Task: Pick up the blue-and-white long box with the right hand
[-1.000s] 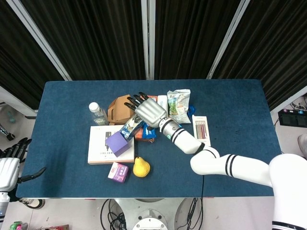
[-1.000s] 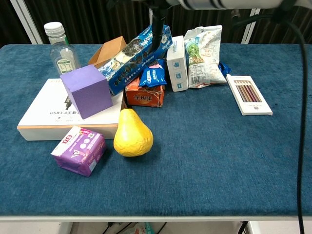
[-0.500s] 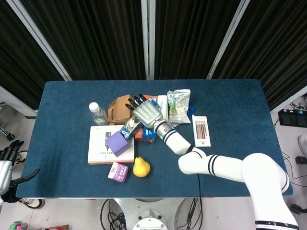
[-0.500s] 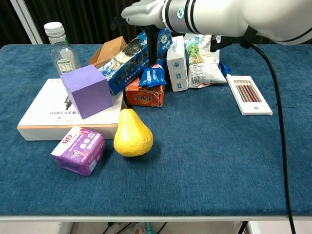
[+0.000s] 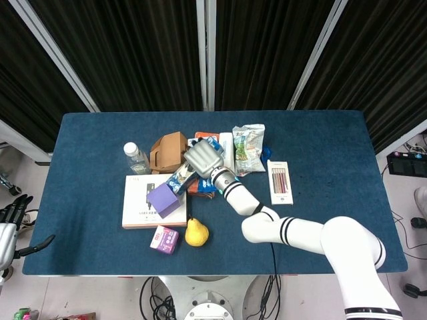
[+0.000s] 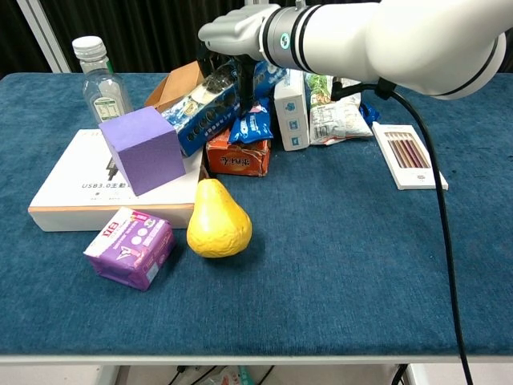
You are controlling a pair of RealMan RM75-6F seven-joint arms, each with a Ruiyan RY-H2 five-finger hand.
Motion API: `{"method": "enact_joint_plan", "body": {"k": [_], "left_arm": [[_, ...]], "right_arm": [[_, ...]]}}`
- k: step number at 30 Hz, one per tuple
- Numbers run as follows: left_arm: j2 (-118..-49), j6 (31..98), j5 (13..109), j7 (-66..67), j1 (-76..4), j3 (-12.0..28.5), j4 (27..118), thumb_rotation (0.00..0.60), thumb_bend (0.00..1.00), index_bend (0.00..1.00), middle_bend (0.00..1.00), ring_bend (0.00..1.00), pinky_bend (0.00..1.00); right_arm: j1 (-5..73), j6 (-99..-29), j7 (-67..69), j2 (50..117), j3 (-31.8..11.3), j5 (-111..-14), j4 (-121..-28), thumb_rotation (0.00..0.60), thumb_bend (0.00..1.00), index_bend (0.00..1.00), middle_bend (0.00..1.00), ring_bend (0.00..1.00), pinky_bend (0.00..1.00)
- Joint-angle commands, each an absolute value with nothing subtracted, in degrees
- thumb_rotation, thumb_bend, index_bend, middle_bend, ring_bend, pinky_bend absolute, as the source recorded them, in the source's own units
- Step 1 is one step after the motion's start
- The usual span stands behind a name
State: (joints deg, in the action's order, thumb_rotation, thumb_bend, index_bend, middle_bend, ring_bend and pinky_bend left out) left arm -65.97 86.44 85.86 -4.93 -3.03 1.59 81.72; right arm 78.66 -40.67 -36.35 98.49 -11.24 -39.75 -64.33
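The blue-and-white long box (image 5: 180, 178) (image 6: 200, 108) leans slantwise in the clutter, its lower end by the purple cube (image 6: 144, 150) and its upper end raised toward the back. My right hand (image 5: 203, 159) (image 6: 236, 32) sits over that upper end with its fingers curled down around it; in the chest view a dark finger (image 6: 244, 84) crosses the front of the box. The box still rests against the pile. My left hand (image 5: 10, 223) hangs off the table's left edge, fingers apart and holding nothing.
Around the box stand a brown carton (image 6: 180, 83), a water bottle (image 6: 98, 79), an orange packet (image 6: 236, 159), a small white box (image 6: 290, 108) and a snack bag (image 6: 337, 92). A white flat box (image 6: 72, 196), a pear (image 6: 216, 220), a purple packet (image 6: 130, 247) and a pencil case (image 6: 409, 155) lie nearer.
My right hand has come down and forward onto the box's upper end, and its fingers, stretched out before, have curled around it. The left hand stayed off the table's edge.
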Motion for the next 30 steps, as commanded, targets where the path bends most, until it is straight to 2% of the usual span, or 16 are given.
{"method": "enact_joint_plan", "body": {"k": [1, 2, 3, 4, 5, 6, 7, 13, 17, 23, 26, 30], "left_arm": [[-65.89, 86.39, 85.87, -4.81, -3.05, 1.59, 81.8, 0.2, 0.1, 0.08, 0.07, 0.14, 0.24], [-65.84, 86.38, 85.87, -4.8, -3.06, 1.61, 81.86, 0.201, 0.1, 0.08, 0.07, 0.14, 0.24], [-65.82, 86.37, 85.86, -4.78, -3.06, 1.62, 81.9, 0.201, 0.1, 0.08, 0.07, 0.14, 0.24], [-65.8, 86.35, 85.85, -4.74, -3.06, 1.62, 81.92, 0.201, 0.1, 0.08, 0.07, 0.14, 0.24], [-65.78, 86.33, 85.86, -4.7, -3.07, 1.63, 81.97, 0.201, 0.1, 0.08, 0.07, 0.14, 0.24], [-65.75, 86.3, 85.86, -4.68, -3.1, 1.64, 82.01, 0.2, 0.1, 0.08, 0.07, 0.14, 0.24], [-65.73, 86.26, 85.87, -4.65, -3.11, 1.64, 82.07, 0.2, 0.1, 0.08, 0.07, 0.14, 0.24], [-65.48, 86.08, 86.01, -4.42, -3.32, 1.72, 82.5, 0.201, 0.1, 0.08, 0.07, 0.14, 0.24], [-65.38, 85.93, 86.21, -4.19, -3.6, 1.81, 82.94, 0.201, 0.1, 0.08, 0.07, 0.14, 0.24], [-65.3, 85.71, 86.79, -3.14, -4.13, 1.84, 84.29, 0.199, 0.1, 0.08, 0.07, 0.14, 0.24], [-65.29, 85.54, 86.95, -2.37, -4.34, 1.82, 85.01, 0.199, 0.1, 0.08, 0.07, 0.14, 0.24], [-65.39, 85.19, 87.09, -1.33, -4.68, 1.8, 85.81, 0.201, 0.1, 0.08, 0.07, 0.14, 0.24]], "right_arm": [[78.34, -41.77, -36.7, 98.99, -11.2, -40.23, -63.81, 0.53, 0.15, 0.57, 0.5, 0.41, 0.43], [78.18, -42.22, -36.69, 99.07, -11.26, -40.55, -63.76, 0.4, 0.16, 0.6, 0.52, 0.43, 0.46], [78.01, -42.66, -36.63, 99.14, -11.3, -40.9, -63.74, 0.33, 0.17, 0.64, 0.54, 0.46, 0.49], [77.8, -43.2, -36.53, 99.23, -11.35, -41.36, -63.71, 0.335, 0.18, 0.66, 0.56, 0.47, 0.51], [77.52, -43.83, -36.33, 99.29, -11.41, -42.03, -63.64, 0.435, 0.18, 0.68, 0.58, 0.49, 0.52], [77.3, -44.19, -36.14, 99.25, -11.47, -42.51, -63.65, 0.585, 0.19, 0.71, 0.59, 0.51, 0.54], [77.06, -44.56, -35.94, 99.14, -11.55, -42.98, -63.73, 0.6, 0.19, 0.73, 0.61, 0.52, 0.56], [74.15, -49.28, -32.32, 95.29, -13.36, -47.57, -68.54, 0.6, 0.22, 0.76, 0.64, 0.55, 0.59], [69.05, -56.79, -25.43, 89.6, -15.63, -53.28, -76.62, 0.6, 0.26, 0.79, 0.66, 0.57, 0.62], [58.37, -69.67, -13.23, 81.05, -16.35, -63.15, -88.41, 0.6, 0.3, 0.8, 0.67, 0.59, 0.64], [52.68, -76.39, -6.01, 78.81, -15.58, -68.48, -91.93, 0.6, 0.3, 0.81, 0.68, 0.59, 0.65], [47.27, -81.48, 3.16, 78.68, -14.59, -72.72, -92.69, 0.6, 0.3, 0.82, 0.68, 0.6, 0.66]]}}
